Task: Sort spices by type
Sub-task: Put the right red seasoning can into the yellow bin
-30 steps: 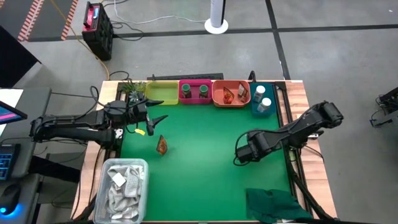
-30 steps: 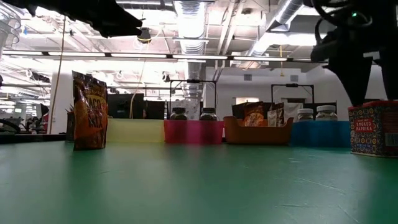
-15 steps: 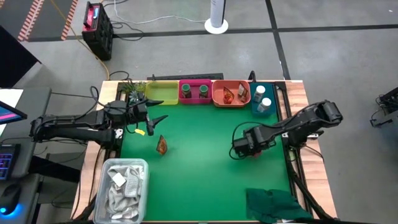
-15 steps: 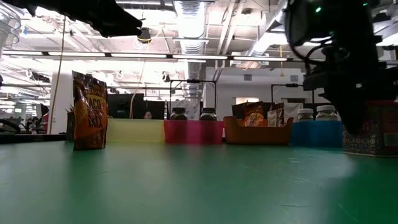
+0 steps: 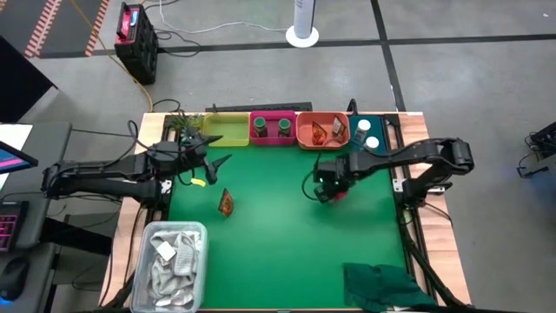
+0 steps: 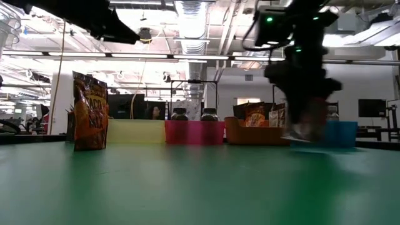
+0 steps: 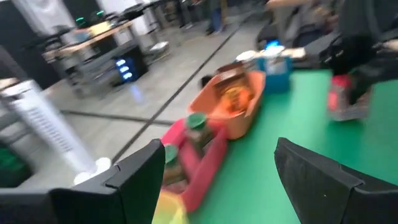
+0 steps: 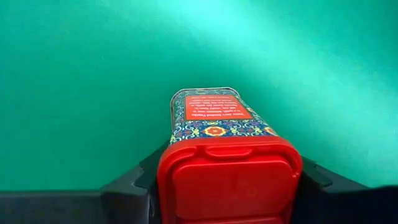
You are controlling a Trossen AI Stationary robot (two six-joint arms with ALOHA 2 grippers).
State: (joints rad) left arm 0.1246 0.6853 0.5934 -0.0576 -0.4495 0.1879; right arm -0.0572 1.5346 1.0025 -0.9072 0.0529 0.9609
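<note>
The right hand (image 5: 328, 185) is clamped on a blue-and-red patterned box (image 8: 227, 168) with a red lid, its two dark fingers (image 8: 130, 190) pressed against the box's sides just below the lid. In the right wrist view the box's long axis runs straight away from the camera, the lid nearest the wrist and the patterned, labelled body pointing out over the green surface (image 5: 278, 235). From above, the right arm reaches in from the surface's right edge, bent at the elbow, with the hand over the middle-right of the green, near the orange tray (image 5: 322, 132) and the teal tray (image 5: 367, 139); in the low view the box (image 6: 307, 122) looks clear of the surface, though it is blurred. The left hand (image 5: 211, 162) waits with its fingers spread wide and empty at the left side of the surface, beside the yellow tray (image 5: 226, 130). An orange-brown packet (image 5: 226, 203) stands upright on the green close to that hand. Two dark green jars (image 5: 272, 127) sit in the pink tray (image 5: 272, 138), and two white-capped jars (image 5: 367, 136) in the teal one.
</note>
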